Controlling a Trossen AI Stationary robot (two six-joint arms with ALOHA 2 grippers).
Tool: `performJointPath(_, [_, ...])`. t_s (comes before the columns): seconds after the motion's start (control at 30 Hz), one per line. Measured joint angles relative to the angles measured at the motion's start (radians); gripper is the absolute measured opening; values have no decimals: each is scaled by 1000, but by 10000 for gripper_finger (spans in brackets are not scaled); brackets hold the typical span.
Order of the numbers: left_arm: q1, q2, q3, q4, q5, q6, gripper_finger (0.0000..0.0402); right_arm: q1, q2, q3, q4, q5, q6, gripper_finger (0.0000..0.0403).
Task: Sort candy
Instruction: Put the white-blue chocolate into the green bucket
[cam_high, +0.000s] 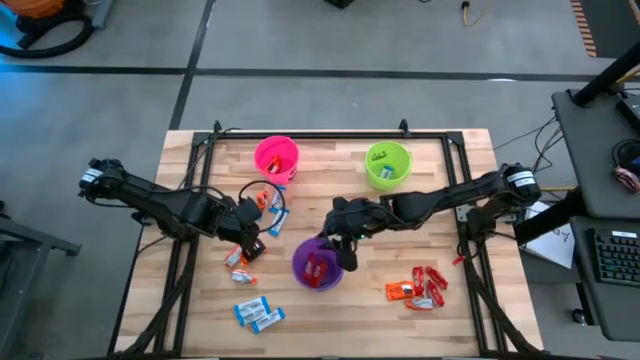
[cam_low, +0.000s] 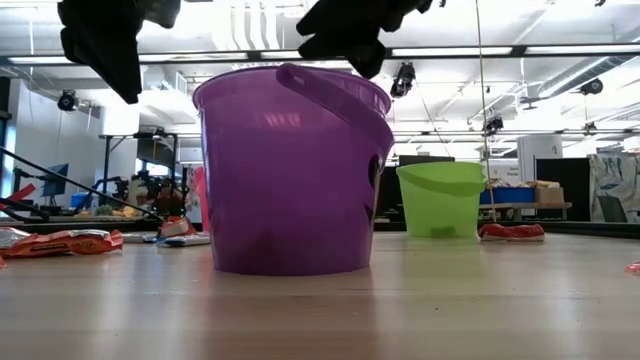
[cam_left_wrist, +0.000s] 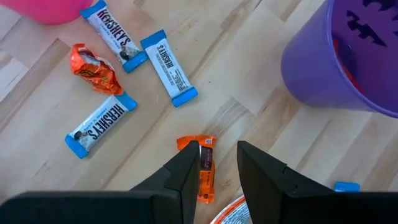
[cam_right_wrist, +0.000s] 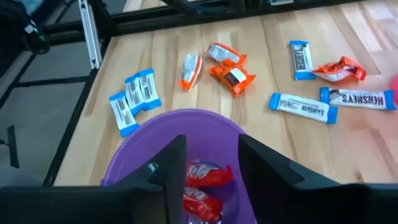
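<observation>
Candy, small rectangular wrapped bars in red, orange and blue-and-white wrappers; landmark for all placings: purple plastic bucket-shaped cup (cam_high: 318, 264) near the middle of the light wooden counter (cam_high: 470, 300).

- Red-wrapped candy (cam_right_wrist: 202, 177): two pieces lying inside the purple cup.
- Red and orange candy cluster (cam_high: 418, 286): loose on the counter, well apart from the purple cup, on the right arm's side.
- Blue-and-white candy pair (cam_high: 258, 314): on the counter, near the purple cup, on the left arm's side.
- Orange-wrapped candy (cam_left_wrist: 205, 171): on the counter beside the purple cup, lying well below the left gripper's fingers.
- Mixed blue-and-white and orange candy (cam_left_wrist: 124, 68): scattered between the purple cup and the pink plastic cup (cam_high: 276, 158).
- Green plastic cup (cam_high: 388, 164): beyond the purple cup, some candy inside.

Right gripper (cam_right_wrist: 211, 163): directly over the purple cup's mouth, jaws parted, nothing between them; released.
Left gripper (cam_left_wrist: 216, 163): well above the counter beside the purple cup, jaws partly apart above the orange candy; it does not grip the wrapper.

Risks, as judged: the right gripper, so near the rim, could catch the cup's handle on withdrawal and tip it, spilling sorted pieces. The left gripper could pinch only a wrapper edge and drop the orange candy in transit.
</observation>
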Motion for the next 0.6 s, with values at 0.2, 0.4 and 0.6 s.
performJointPath(0.2, [0, 4, 0, 10, 0, -3, 91, -1, -23, 29, -53, 28, -15, 164])
performJointPath(0.4, [2, 37, 0, 99, -5, -1, 91, -7, -60, 51, -118, 56, -14, 173])
performJointPath(0.6, [59, 88, 0, 173, 63, 13, 79, -10, -86, 61, -112, 83, -14, 173])
